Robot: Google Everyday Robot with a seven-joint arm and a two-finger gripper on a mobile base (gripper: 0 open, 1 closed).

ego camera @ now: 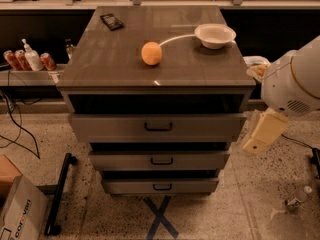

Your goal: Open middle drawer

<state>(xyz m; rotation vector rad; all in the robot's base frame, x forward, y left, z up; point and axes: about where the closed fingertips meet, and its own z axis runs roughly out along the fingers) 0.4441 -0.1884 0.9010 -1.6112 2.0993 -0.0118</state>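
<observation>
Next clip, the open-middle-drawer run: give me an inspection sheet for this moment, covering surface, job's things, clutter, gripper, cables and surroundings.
Surface: cabinet top, grey-brown and glossy.
Job's things: middle drawer, its front in line with the other two, black handle untouched.
Clutter: orange, white bowl and a flat black item on the cabinet top.
Gripper: gripper hangs in the air to the right of the cabinet, about level with the top drawer, touching nothing.
Cables: black cable on the floor at left.
Surroundings: cans and pump bottle on a shelf at left; cardboard box, blue tape cross and plastic bottle on the floor.
</observation>
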